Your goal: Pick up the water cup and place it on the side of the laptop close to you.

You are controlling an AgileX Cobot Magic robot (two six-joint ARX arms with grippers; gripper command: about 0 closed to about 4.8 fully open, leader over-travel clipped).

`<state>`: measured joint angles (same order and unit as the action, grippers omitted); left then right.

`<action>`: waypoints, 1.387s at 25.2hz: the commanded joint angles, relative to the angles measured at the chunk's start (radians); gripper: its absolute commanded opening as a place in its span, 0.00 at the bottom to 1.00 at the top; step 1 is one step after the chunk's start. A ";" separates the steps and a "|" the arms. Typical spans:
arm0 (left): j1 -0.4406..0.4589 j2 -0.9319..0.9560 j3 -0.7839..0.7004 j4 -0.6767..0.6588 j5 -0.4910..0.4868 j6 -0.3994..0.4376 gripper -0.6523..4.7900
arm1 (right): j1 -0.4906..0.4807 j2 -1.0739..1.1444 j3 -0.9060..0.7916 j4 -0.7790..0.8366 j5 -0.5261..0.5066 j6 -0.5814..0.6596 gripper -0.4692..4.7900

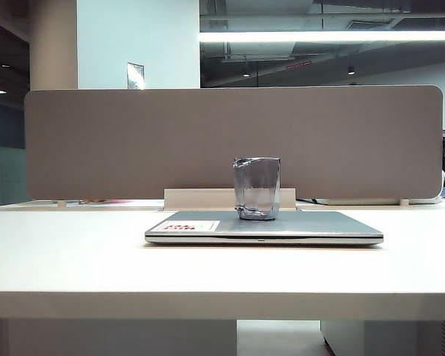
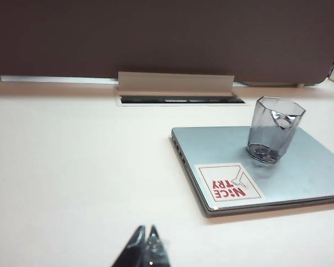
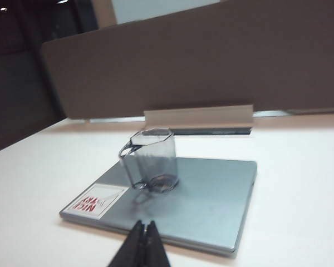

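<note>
Pincer tips of both arms show only at the lower edge of their wrist views: the left pincer [image 2: 146, 245] and the right pincer [image 3: 143, 242] each have their fingers pressed together, holding nothing, well short of the water cup [image 1: 256, 188]. That cup stands upright on the closed laptop [image 1: 319, 227], at the centre of the exterior view, on the white bench [image 1: 74, 259]. Nothing of the task looks done: grasp, lift and placing on the bench at the laptop's near edge all remain.

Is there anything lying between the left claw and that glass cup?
In the left wrist view, bare white table, then the laptop lid's white sticker, separate the shut left claw from the water cup.
</note>
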<state>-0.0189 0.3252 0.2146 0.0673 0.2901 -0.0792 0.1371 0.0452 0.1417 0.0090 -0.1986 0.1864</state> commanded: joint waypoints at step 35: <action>-0.274 1.505 0.932 0.265 0.275 0.162 0.11 | 0.048 0.630 0.176 0.204 0.047 -0.059 0.07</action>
<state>-0.2924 1.8164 1.1221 0.3489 0.5495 0.0788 0.1856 0.6762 0.3134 0.1970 -0.1539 0.1375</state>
